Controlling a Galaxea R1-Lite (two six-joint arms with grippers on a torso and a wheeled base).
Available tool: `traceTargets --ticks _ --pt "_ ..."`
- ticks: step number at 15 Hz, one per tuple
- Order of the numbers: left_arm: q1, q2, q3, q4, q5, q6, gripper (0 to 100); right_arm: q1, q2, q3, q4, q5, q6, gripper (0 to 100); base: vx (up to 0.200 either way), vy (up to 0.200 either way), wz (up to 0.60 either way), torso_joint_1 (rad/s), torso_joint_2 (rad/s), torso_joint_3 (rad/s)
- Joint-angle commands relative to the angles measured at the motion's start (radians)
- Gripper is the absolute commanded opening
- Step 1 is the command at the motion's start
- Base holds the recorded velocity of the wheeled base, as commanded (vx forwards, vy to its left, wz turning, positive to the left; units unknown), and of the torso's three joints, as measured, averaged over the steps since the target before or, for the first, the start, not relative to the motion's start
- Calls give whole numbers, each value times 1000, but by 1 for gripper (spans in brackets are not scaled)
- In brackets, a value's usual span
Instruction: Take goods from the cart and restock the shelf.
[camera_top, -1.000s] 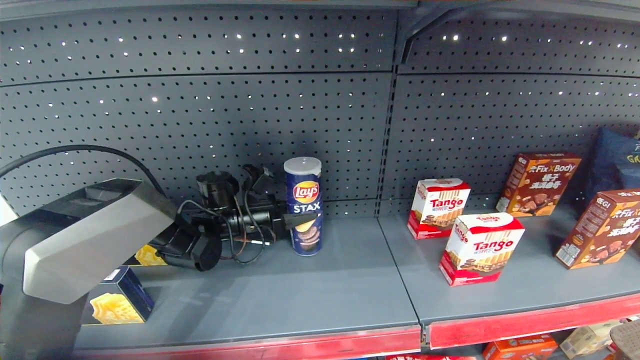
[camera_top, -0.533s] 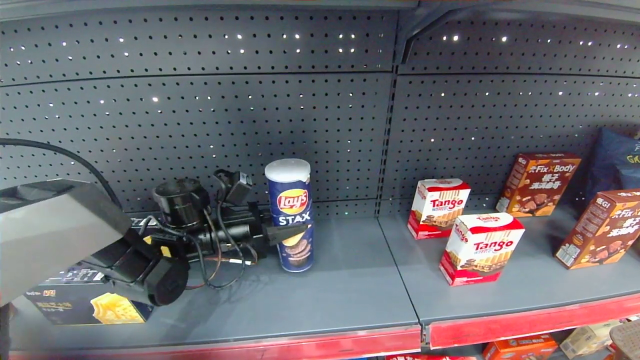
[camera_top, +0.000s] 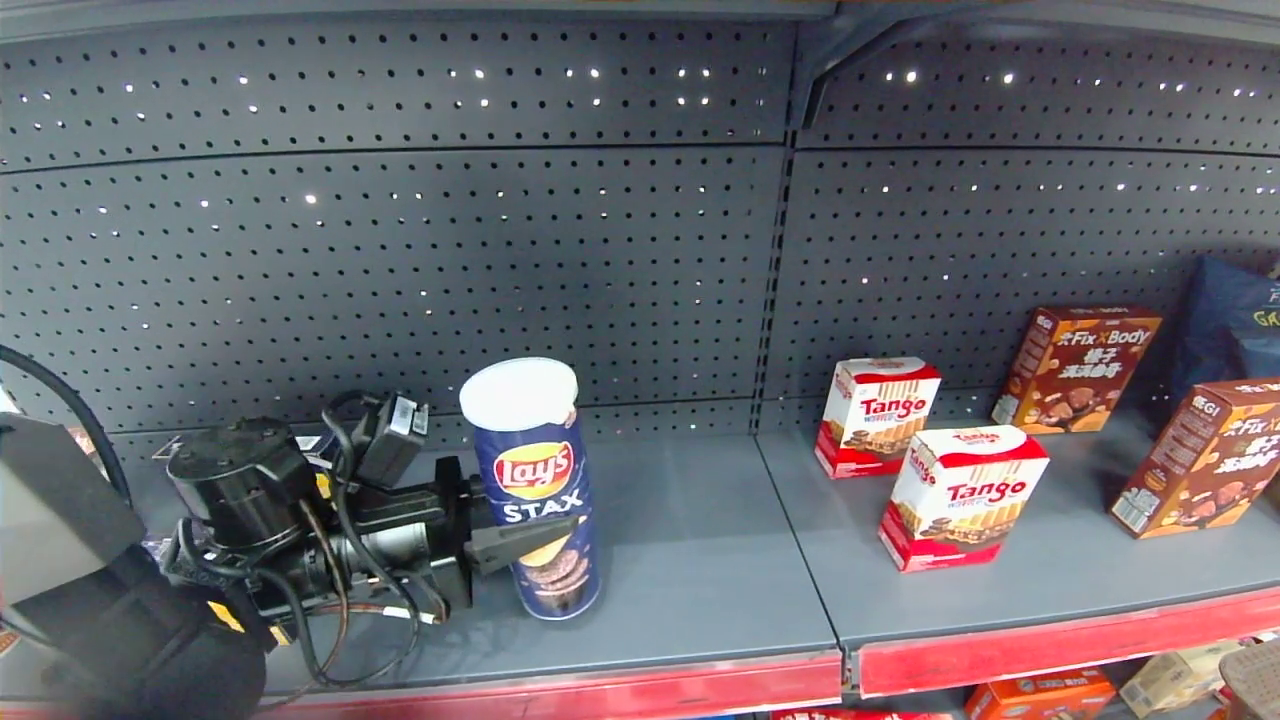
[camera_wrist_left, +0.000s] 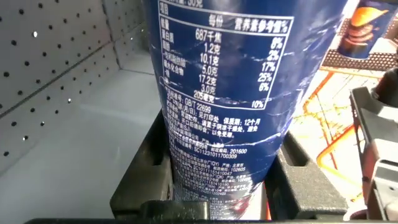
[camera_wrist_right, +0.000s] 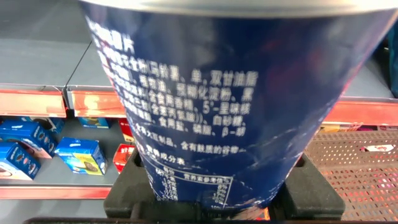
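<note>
Your left hand (camera_top: 528, 535) clamps the chip can (camera_top: 530, 470) mid-body from its left. Can near upright, slight lean, at the shelf (camera_top: 700, 560) front. Right hand (camera_wrist_right: 211, 190) grips a second can (camera_wrist_right: 230, 106).

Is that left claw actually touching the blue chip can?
Touching. The left wrist view shows the left gripper with its fingers pressed against both sides of the chip can, no gap.

Dark grey perforated back panel (camera_top: 400, 250), light pinpoints (camera_top: 478, 72) across it; grey shelf (camera_top: 700, 560), red front strip (camera_top: 1050, 645).
</note>
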Motion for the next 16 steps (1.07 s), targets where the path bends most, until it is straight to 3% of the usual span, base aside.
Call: traceTargets --ticks 1,13,14,16 --pt "-5 -6 34 -15 0 0 0 0 2 1 0 0 0 0 0 0 0 0 0 0" --pt "-6 115 14 -20 7 16 0 0 8 4 0 0 0 0 0 0 0 0 0 0" --pt "-6 120 16 -20 7 30 100 0 8 4 0 0 0 0 0 0 0 0 0 0" --pt "-6 135 18 -20 7 69 100 0 8 4 0 0 1 0 0 0 0 0 0 0"
